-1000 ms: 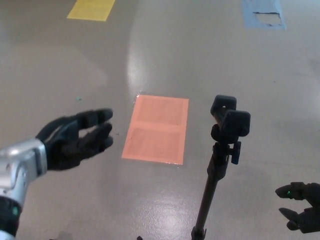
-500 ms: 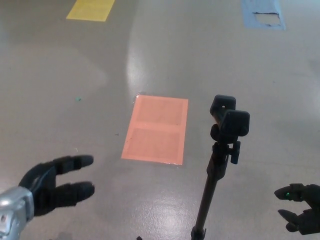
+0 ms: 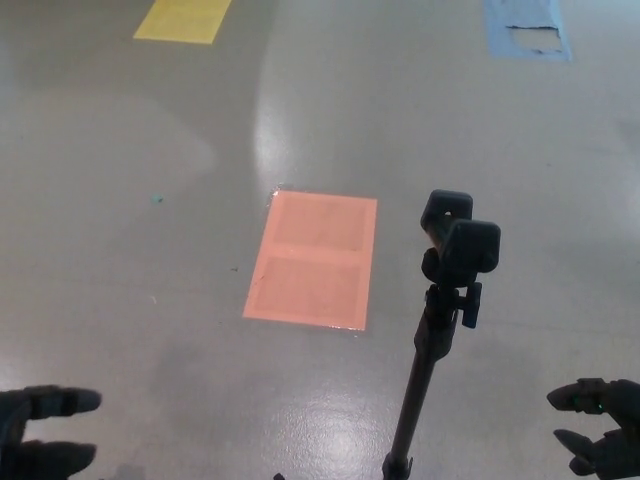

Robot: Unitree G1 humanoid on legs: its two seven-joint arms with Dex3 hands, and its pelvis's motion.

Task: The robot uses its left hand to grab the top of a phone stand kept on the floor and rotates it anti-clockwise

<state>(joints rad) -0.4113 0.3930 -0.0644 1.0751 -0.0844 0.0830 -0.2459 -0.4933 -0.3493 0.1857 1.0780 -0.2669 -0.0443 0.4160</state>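
The black phone stand on its slim black pole [image 3: 445, 290] is standing upright on the glossy grey floor [image 3: 150, 220], just right of the orange rectangular floor patch [image 3: 312, 258]. The black left hand [image 3: 40, 432] is hovering at the floor's lower left corner, fingers spread and holding nothing, well apart from the stand. The black right hand [image 3: 600, 438] is sitting at the lower right edge, fingers apart, empty
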